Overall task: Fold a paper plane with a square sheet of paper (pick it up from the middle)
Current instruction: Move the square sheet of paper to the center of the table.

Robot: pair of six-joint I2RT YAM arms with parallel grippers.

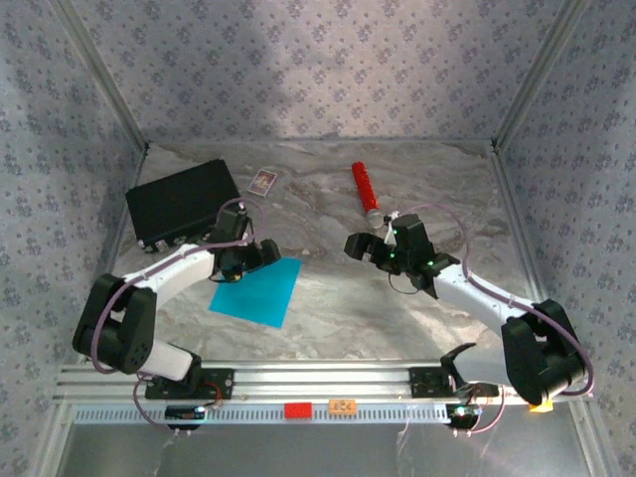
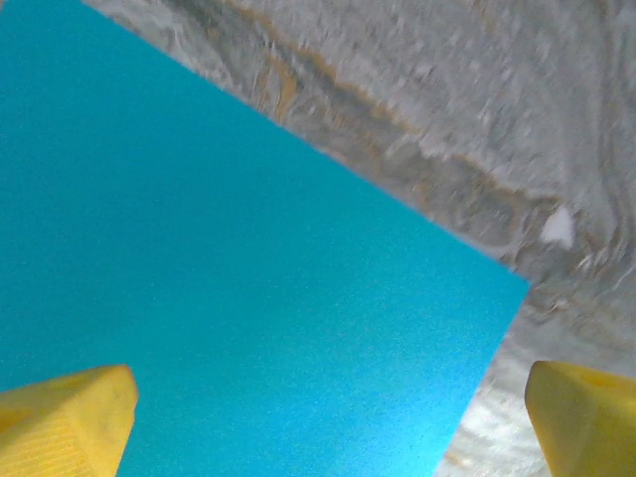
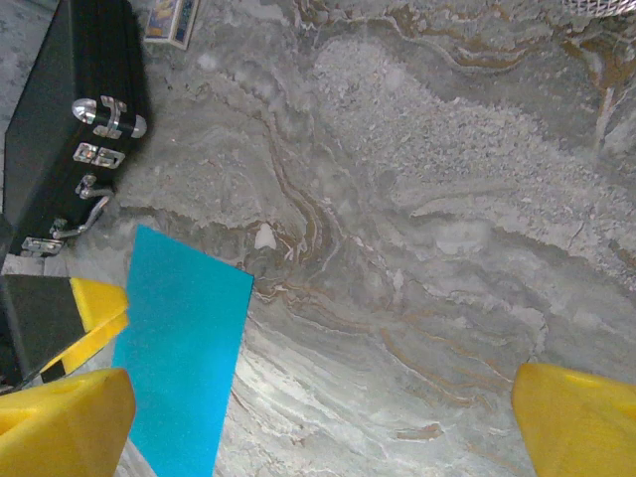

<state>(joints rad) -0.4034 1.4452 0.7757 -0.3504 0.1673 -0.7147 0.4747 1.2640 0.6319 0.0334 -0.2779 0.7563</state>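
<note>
The thin, bright cyan-blue square sheet of paper (image 1: pixel 256 290) lay flat and unfolded on the grey marbled table (image 1: pixel 397 318), left of centre, near the black rectangular case (image 1: pixel 182 206). The left gripper (image 1: pixel 263 254) hovered over the sheet's far edge, its yellow fingers (image 2: pixel 65 422) spread wide with nothing between them. The right gripper (image 1: pixel 360 245) — equally wide and empty — hung well apart to the right. In the left wrist view one corner of the sheet sat between the fingertips, so the aim looked off-centre. A good pickup would likely mean shifting toward the sheet's middle, pressing both pads down lightly, then closing slowly so the paper buckles into a pinchable ridge — rather than sliding away.
</note>
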